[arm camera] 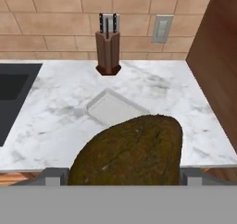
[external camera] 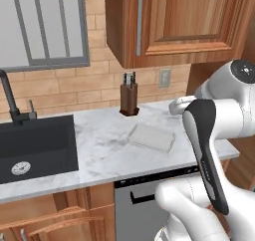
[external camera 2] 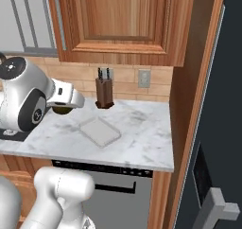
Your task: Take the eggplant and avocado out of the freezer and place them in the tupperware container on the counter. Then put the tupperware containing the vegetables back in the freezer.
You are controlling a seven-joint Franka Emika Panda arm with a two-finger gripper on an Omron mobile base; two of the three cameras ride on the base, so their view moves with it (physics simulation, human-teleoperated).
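Gripping the rough olive-brown avocado (arm camera: 127,151), your gripper (arm camera: 124,176) holds it lower centre, long axis tilting upper right, before the flat translucent tupperware container (arm camera: 111,108).

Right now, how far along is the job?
The avocado is out of the freezer and held in the open-wide jaws above the counter. The tupperware container lies empty beside the knife block, so the drop-in is next. The eggplant is not in it yet; it and the return to the freezer are left.

Tupperware container (external camera: 152,137) on counter (external camera: 99,155), before knife block (external camera: 129,99); sink (external camera: 35,145) left; avocado (arm camera: 127,153) above counter.
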